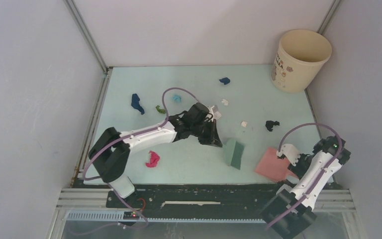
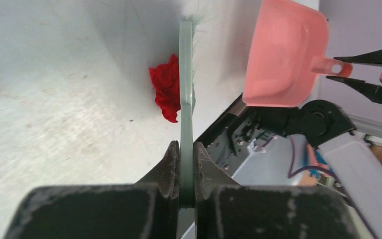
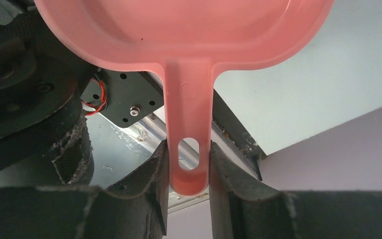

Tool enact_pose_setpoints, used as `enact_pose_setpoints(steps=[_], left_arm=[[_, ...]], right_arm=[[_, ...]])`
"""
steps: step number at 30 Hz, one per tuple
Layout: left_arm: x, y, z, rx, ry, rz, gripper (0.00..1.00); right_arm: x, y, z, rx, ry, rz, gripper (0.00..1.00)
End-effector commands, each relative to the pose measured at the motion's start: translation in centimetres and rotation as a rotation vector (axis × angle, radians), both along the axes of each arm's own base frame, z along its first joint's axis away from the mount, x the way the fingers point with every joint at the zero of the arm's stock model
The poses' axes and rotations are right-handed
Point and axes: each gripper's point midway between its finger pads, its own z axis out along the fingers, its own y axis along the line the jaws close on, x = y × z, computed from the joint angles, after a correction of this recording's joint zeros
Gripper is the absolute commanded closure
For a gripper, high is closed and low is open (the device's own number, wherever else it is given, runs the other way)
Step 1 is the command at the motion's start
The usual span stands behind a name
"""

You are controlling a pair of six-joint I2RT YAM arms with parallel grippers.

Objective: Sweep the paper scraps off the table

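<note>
Paper scraps are lying scattered over the table, mostly across its far half. We are noting dark blue, teal, green and white bits, a dark one toward the right edge, and a magenta scrap toward the near-left corner. None are showing in the pan yet.

A red scrap is lying on the table, well apart from the green hand brush.

The left gripper is clenching the brush's thin back edge-on, so the brush is held on edge above the surface. The right gripper is pinching the handle of the pink dustpan by the near-right corner. Its mouth is facing the brush, apparently to catch what comes.

A cream bucket is standing at the far-right corner, likely for dumping.
</note>
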Motion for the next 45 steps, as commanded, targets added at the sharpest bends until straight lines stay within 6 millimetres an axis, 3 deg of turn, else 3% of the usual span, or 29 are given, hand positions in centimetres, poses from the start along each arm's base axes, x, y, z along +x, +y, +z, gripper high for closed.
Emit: enact_pose_setpoints(steps=[1, 4, 9, 11, 14, 18, 22, 26, 31, 36, 41, 45], left_arm=[[0.9, 3.5, 2.6, 0.113, -0.204, -0.033, 1.0], [0.6, 4.1, 5.3, 0.103, -0.255, -0.062, 1.0], [-0.8, 3.6, 10.8, -0.063, -0.279, -0.061, 1.0], [-0.5, 4.4, 12.1, -0.047, -0.301, -0.028, 1.0], [0.9, 7.5, 12.8, 0.126, -0.375, 0.029, 1.0], [2.9, 13.5, 12.3, 0.468, -0.466, 0.088, 1.0], [3.6, 15.4, 11.5, 0.643, -0.471, 0.048, 1.0], [3.1, 13.7, 9.4, 0.655, -0.4, -0.022, 1.0], [1.6, 9.9, 5.8, 0.589, -0.282, -0.128, 1.0], [-0.5, 6.3, 3.8, 0.462, -0.174, -0.215, 1.0], [-1.7, 3.4, 3.9, 0.344, -0.127, -0.239, 1.0], [-2.6, 1.1, 5.5, 0.222, -0.1, -0.262, 1.0]], right_arm=[[-0.1, 1.1, -0.1, -0.009, 0.034, 0.041, 1.0], [0.3, 2.2, -0.3, 0.001, 0.058, 0.104, 1.0], [1.1, 3.2, -0.6, -0.005, 0.1, 0.155, 1.0], [1.4, 3.5, -0.7, -0.015, 0.105, 0.168, 1.0], [1.6, 3.9, -0.7, -0.037, 0.121, 0.176, 1.0], [1.9, 4.7, -0.8, -0.059, 0.14, 0.186, 1.0], [2.3, 5.4, -1.0, -0.069, 0.16, 0.17, 1.0], [2.3, 6.2, -1.2, -0.068, 0.184, 0.15, 1.0], [3.1, 7.5, -1.4, -0.074, 0.152, 0.151, 1.0], [3.8, 8.7, -2.5, -0.082, 0.129, 0.15, 1.0], [4.4, 9.6, -4.1, -0.121, 0.122, 0.164, 1.0], [5.5, 10.5, -4.6, -0.108, 0.089, 0.133, 1.0]])
